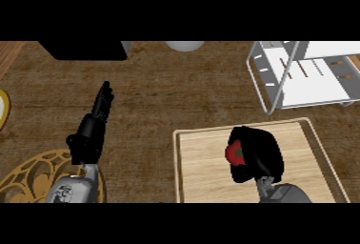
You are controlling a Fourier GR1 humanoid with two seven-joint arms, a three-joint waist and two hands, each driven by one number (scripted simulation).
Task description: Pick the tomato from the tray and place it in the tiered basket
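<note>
Two hands show in our head view. Our right hand (259,153) sits over the wooden tray (204,181) at about five o'clock, fingers curled round the red tomato (235,152), which peeks out on its nine o'clock side, over the tray. Our left hand (91,131) lies at about eight o'clock, fingers straight, pointing toward twelve, holding nothing. We see the white tiered basket (264,81) at two o'clock, apart from the tray.

One head view looks steeply down on the counter (183,90), forearms entering from below.
</note>
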